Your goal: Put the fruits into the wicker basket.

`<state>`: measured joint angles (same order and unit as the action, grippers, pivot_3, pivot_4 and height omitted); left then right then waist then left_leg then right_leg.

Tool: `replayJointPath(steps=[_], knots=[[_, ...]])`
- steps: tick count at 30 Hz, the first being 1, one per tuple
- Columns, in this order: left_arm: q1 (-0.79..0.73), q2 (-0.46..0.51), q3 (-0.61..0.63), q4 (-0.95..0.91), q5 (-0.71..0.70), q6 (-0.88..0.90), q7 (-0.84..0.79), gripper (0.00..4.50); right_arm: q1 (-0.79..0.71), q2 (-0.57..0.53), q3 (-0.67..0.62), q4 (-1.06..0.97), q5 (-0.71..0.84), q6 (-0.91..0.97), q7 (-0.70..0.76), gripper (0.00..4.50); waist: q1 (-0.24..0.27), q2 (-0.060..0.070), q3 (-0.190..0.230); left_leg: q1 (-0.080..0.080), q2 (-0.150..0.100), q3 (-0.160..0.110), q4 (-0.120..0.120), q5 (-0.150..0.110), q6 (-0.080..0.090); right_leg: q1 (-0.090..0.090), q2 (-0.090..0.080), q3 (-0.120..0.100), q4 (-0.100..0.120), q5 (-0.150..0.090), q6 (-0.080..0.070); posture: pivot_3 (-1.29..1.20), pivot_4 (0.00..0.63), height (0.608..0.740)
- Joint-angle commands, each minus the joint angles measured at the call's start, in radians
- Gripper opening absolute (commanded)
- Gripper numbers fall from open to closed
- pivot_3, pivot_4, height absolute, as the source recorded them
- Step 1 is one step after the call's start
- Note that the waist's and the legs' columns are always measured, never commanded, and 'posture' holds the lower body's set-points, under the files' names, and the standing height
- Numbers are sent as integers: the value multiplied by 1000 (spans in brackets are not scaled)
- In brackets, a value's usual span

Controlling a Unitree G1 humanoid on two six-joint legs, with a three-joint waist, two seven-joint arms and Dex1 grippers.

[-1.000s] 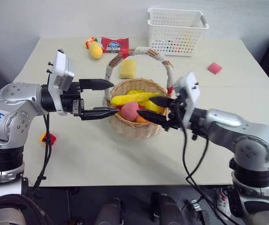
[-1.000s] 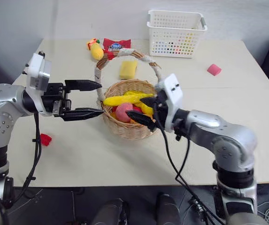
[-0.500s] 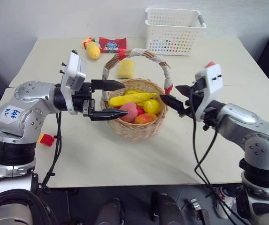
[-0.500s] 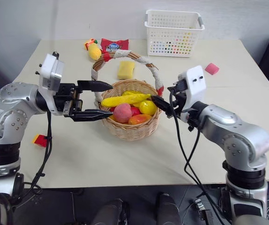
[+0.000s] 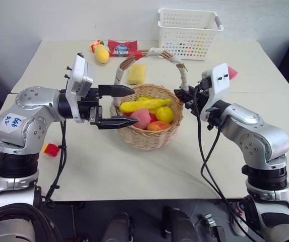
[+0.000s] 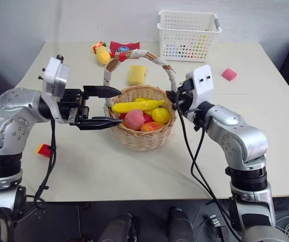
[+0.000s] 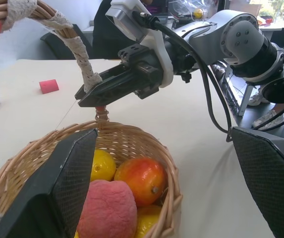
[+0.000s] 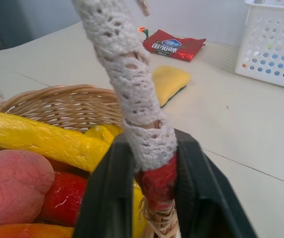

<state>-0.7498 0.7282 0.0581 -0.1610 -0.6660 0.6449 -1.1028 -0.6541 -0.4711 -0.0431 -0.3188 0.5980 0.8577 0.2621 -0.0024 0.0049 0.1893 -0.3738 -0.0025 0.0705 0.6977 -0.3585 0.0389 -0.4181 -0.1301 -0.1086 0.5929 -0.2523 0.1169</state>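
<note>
Left eye view, tabletop stock: wicker basket (image 5: 147,132) at the middle of the table (image 5: 109,166), upright, arched handle (image 5: 154,52) wrapped in white cord with red ends.

Contents: banana (image 5: 143,105) lying across the top; peach (image 5: 142,118) below it toward the near left rim; a yellow round fruit (image 5: 164,114) and an orange-red fruit (image 5: 157,125) beside them. Both task fruits lie inside the basket.

Right gripper (image 8: 149,163): fingers clenched on the handle's right leg, low down where the white cord meets the red end, just above the rim. The right wrist view shows the cord pinched between the two black fingers (image 8: 107,198).

Left gripper (image 5: 115,106): jaws released, spread wide, holding nothing. Pointing level at the basket's left side, one finger near the handle's left leg, the other just outside the rim; whether either touches cannot be told.

Far side of table: white plastic basket (image 5: 189,34) at the back; yellow sponge (image 5: 136,73) behind the wicker basket; red snack packet (image 5: 122,48); a small yellow toy fruit (image 5: 102,52) beside it. Pink block (image 6: 229,74) at far right, well apart from the basket. Red-yellow cube (image 5: 50,149) near the left edge, below the left arm.
</note>
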Motion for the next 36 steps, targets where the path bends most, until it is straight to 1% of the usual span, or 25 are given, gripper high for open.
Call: replayJointPath(steps=[1, 4, 7, 10, 12, 14, 18, 20, 24, 26, 27, 32, 35, 36], knots=[[-15, -3, 20, -29, -12, -9, 10, 4475, 5, -19, -72, -99, 12, -46, 27, 358, 0, 0, 0, 0, 0, 0, 0, 0, 0, 0, 0, 0, 0, 0, 0, 0, 150, 740], [-18, -10, 15, -17, -7, -17, 4, 4475, 32, -86, -162, -131, -17, -56, 14, 358, 5, 0, 0, -1, 0, -1, 0, 0, 0, 0, 0, 0, 0, 0, 0, 0, 150, 740], [-31, -22, 5, 8, 1, -30, -5, 4475, 92, -190, -329, -154, -8, -31, 21, 358, 20, 0, 0, -1, -1, -1, 0, 0, 1, 0, -1, -1, -1, 0, 0, 0, 150, 740], [-54, -49, -12, 37, 10, -46, -13, 4475, 238, -319, -509, -136, -60, -37, 64, 358, 35, 0, 0, -2, -1, -1, 0, 0, 1, 0, -1, -1, -2, 0, 0, 0, 150, 740], [-63, -61, -19, 49, 16, -54, -18, 4475, 303, -356, -570, -119, -82, -48, 74, 358, 34, 0, 0, -2, -1, -1, 0, 0, 1, 1, -1, -2, -2, 0, 0, 0, 150, 740], [-76, -75, -26, 67, 18, -64, -22, 4475, 371, -353, -646, -88, -104, -80, 73, 358, 30, 0, 0, -1, -1, 0, 0, 0, 1, 1, -1, -1, -2, 0, 0, 0, 150, 740], [-99, -100, -38, 101, 26, -77, -30, 4475, 469, -318, -738, 2, -170, -178, 48, 358, 20, 0, 0, 3, -1, 4, -1, 0, 1, 1, 0, 2, 0, 1, 1, 0, 150, 740], [-106, -106, -42, 111, 30, -81, -37, 4475, 490, -295, -758, 25, -175, -201, 39, 358, 18, 1, 0, 4, 0, 6, -1, 0, 1, 1, 0, 3, 0, 1, 1, 0, 150, 740], [-122, -118, -50, 138, 33, -86, -53, 4475, 547, -248, -761, 17, -165, -214, 57, 358, 17, 1, 0, 4, 0, 6, -1, 0, 1, 1, 1, 4, 0, 1, 1, 0, 150, 740], [-127, -126, -55, 147, 37, -88, -59, 4475, 581, -229, -774, -8, -135, -190, 69, 1084, 19, 1, 0, 4, 0, 5, -1, 0, 1, 1, 0, 4, 0, 1, 1, 0, 150, 740], [-129, -129, -57, 150, 39, -89, -61, 4475, 593, -223, -781, -19, -120, -179, 74, 1330, 21, 1, 0, 4, 0, 5, -1, 0, 1, 1, 1, 4, 0, 1, 1, 0, 150, 740], [-121, -137, -66, 179, 54, -110, -85, 4475, 700, -220, -866, -132, 11, -89, 131, 3080, 26, 2, 0, 4, 0, 5, 0, 0, 1, 1, 0, 4, 0, 1, 1, 0, 150, 740], [-123, -136, -64, 205, 62, -120, -99, 4475, 825, -242, -999, -233, 127, -32, 224, 4108, 33, 2, 0, 4, 0, 4, 0, 0, 1, 2, 0, 4, 0, 1, 1, 0, 150, 740], [-129, -133, -61, 219, 63, -122, -105, 4475, 892, -259, -1100, -249, 190, 9, 278, 4459, 35, 2, 0, 3, -1, 3, 0, 0, 1, 3, 0, 3, -1, 1, 1, 0, 150, 740]])
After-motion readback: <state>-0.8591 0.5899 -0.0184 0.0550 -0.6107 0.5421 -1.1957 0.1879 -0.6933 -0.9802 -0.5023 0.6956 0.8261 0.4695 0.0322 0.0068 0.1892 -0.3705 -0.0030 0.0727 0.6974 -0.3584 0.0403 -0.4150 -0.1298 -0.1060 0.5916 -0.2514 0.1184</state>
